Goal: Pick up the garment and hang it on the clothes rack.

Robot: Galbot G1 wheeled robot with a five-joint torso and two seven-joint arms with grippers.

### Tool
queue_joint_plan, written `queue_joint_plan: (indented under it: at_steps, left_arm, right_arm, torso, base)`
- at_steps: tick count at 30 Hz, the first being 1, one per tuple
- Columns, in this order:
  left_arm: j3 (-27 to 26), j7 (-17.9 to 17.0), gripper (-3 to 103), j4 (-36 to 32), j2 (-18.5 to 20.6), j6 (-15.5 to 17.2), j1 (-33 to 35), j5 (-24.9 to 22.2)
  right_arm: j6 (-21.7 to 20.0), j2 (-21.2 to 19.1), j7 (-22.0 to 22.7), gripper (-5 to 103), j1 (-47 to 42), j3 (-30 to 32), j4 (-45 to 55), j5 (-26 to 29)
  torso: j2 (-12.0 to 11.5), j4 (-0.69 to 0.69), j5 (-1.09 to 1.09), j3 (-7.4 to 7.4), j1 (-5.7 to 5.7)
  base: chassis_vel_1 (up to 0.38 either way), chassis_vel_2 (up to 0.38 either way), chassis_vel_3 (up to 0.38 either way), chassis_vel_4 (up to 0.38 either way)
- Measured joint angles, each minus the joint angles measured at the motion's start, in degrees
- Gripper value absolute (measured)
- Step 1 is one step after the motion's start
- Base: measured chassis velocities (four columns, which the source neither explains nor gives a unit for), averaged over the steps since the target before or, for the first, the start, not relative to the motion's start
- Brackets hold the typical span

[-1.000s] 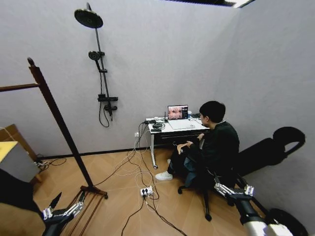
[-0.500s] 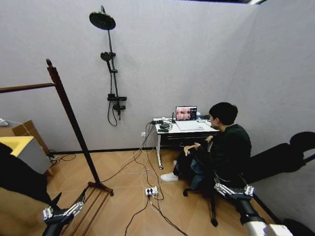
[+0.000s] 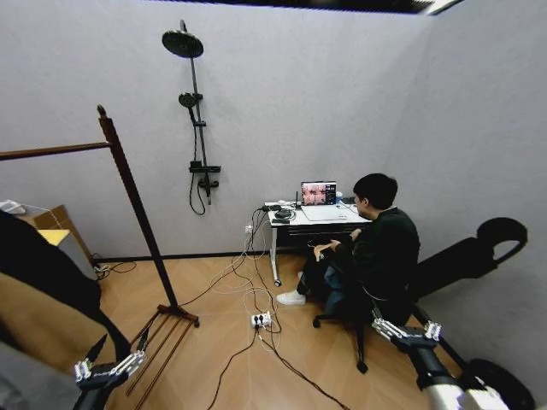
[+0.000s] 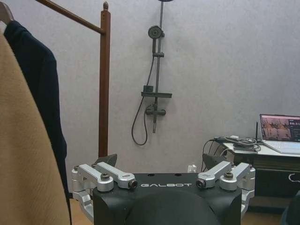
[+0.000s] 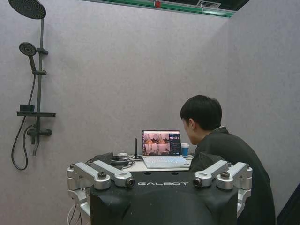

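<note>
The clothes rack (image 3: 137,213), dark reddish-brown wood with a knob-topped post and a top bar, stands at the left. A black garment (image 3: 47,265) hangs at its left end beside a tan coat (image 3: 43,329). In the left wrist view the same black garment (image 4: 44,93) hangs under the bar next to the rack post (image 4: 104,84). My left gripper (image 3: 117,346) is low at the bottom left, open and holding nothing, short of the rack's foot; its open fingers also show in the left wrist view, left gripper (image 4: 160,161). My right gripper (image 3: 406,323) is low at the bottom right, open, right gripper (image 5: 154,159).
A person sits at a small white desk (image 3: 286,224) with a laptop (image 3: 319,194). Cables and a power strip (image 3: 261,319) lie on the wood floor. A shower fixture (image 3: 198,120) hangs on the wall. Grey fabric (image 3: 26,384) shows at the bottom left, black equipment (image 3: 470,256) at the right.
The whole picture has shifted right, so the camera has turned left; more of the black garment and tan coat has come into view. Both grippers hold the same low, open pose.
</note>
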Motion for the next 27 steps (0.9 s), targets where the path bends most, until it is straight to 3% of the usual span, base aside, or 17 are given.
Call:
queue_joint_plan:
  at_steps: [9, 12, 14, 19, 20, 23, 27]
  left_arm:
    - [0.0, 0.0, 100, 0.0, 0.0, 0.0, 0.0, 0.0]
    - [0.0, 0.0, 100, 0.0, 0.0, 0.0, 0.0, 0.0]
    - [0.0, 0.0, 100, 0.0, 0.0, 0.0, 0.0, 0.0]
    - [0.0, 0.0, 100, 0.0, 0.0, 0.0, 0.0, 0.0]
    - [0.0, 0.0, 100, 0.0, 0.0, 0.0, 0.0, 0.0]
    - [0.0, 0.0, 100, 0.0, 0.0, 0.0, 0.0, 0.0]
    - [0.0, 0.0, 100, 0.0, 0.0, 0.0, 0.0, 0.0]
  right_arm:
    - [0.0, 0.0, 0.0, 100, 0.0, 0.0, 0.0, 0.0]
    - [0.0, 0.0, 0.0, 100, 0.0, 0.0, 0.0, 0.0]
    - [0.0, 0.0, 0.0, 100, 0.0, 0.0, 0.0, 0.0]
    - [0.0, 0.0, 0.0, 100, 0.0, 0.0, 0.0, 0.0]
    - [0.0, 0.0, 0.0, 100, 0.0, 0.0, 0.0, 0.0]
    - [0.0, 0.0, 0.0, 100, 0.0, 0.0, 0.0, 0.0]
    - [0.0, 0.0, 0.0, 100, 0.0, 0.0, 0.0, 0.0]
  torso:
    - [0.0, 0.00, -0.03, -0.01, -0.01]
    - [0.0, -0.01, 0.06, -0.01, -0.01]
    - [0.0, -0.01, -0.05, -0.01, -0.02]
    - [0.0, 0.01, 0.05, 0.00, -0.01]
    - [0.0, 0.00, -0.08, 0.00, 0.00]
    - [0.0, -0.01, 0.10, 0.00, 0.00]
    - [0.0, 0.00, -0.04, 0.01, 0.02]
  base:
    - [0.330, -0.344, -0.348, 0.348]
    - [0.370, -0.376, -0.366, 0.365]
    - [0.352, -0.363, -0.350, 0.366]
    - [0.348, -0.357, -0.362, 0.355]
    - [0.304, -0.371, -0.306, 0.366]
    - [0.342, -0.333, -0.331, 0.365]
    - [0.334, -0.402, -0.319, 0.379]
